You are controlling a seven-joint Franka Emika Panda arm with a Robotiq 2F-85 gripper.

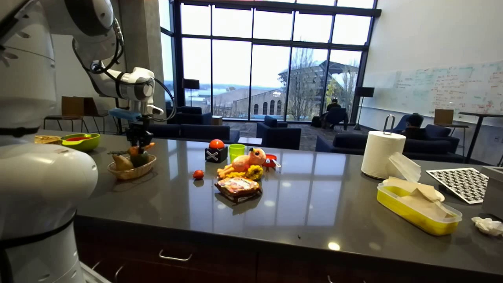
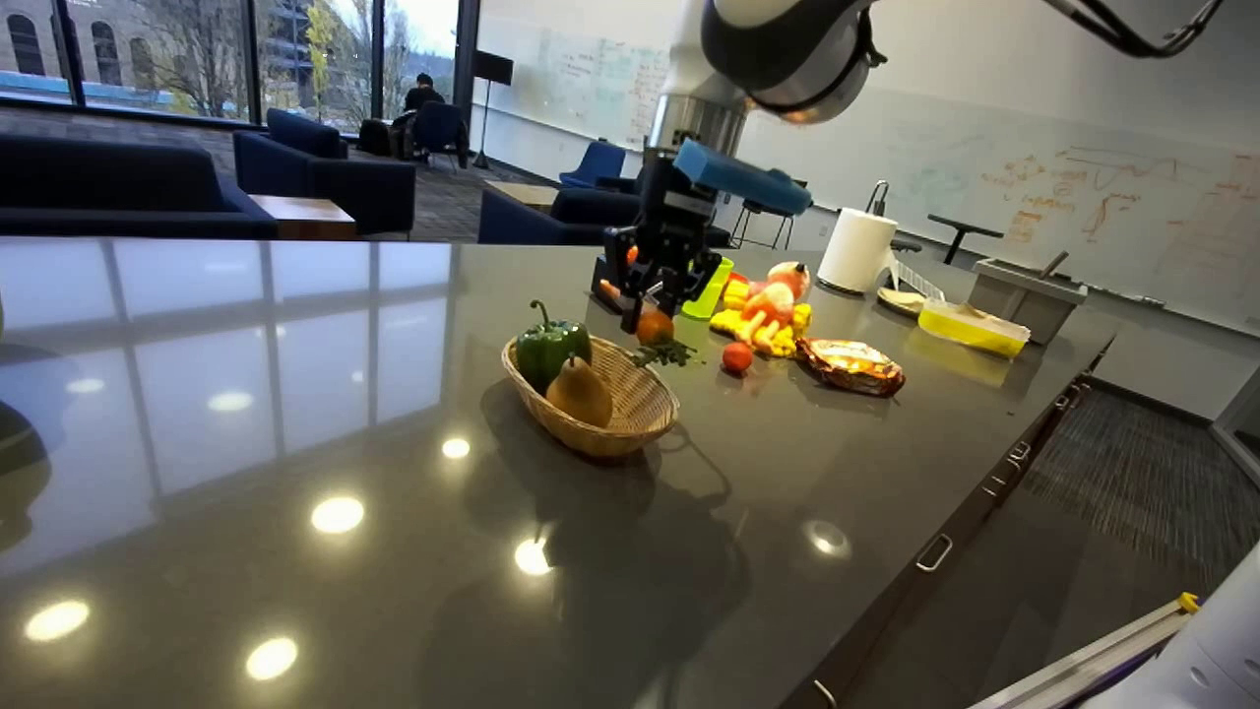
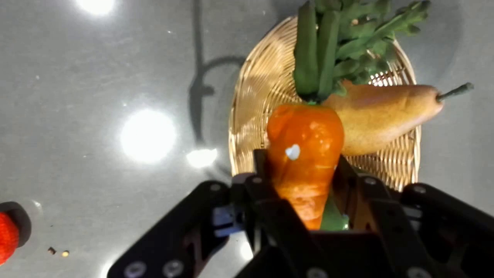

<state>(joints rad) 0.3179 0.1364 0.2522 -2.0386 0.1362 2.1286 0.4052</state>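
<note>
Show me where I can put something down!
Bare: the wide counter between the shiny packet and yellow box, also beside the basket at its green pepper end. Crowded: around the plush bird, with packet and green cup close, and over the basket, where the gripper holds a carrot.

This looks like a shared lounge in an office or campus building; tall mullioned windows point(image 1: 232, 67) fill the far side; a whiteboard point(image 1: 448, 88) covered in marker writing runs along another; navy sofas point(image 1: 192, 132), an armchair point(image 1: 279, 135) and floor lamps point(image 1: 364, 92) stand on carpet point(image 2: 1142, 443); two people point(image 1: 333, 105) sit among them; the long tabletop point(image 1: 306, 222) has drawers point(image 1: 212, 255) beneath.
</note>
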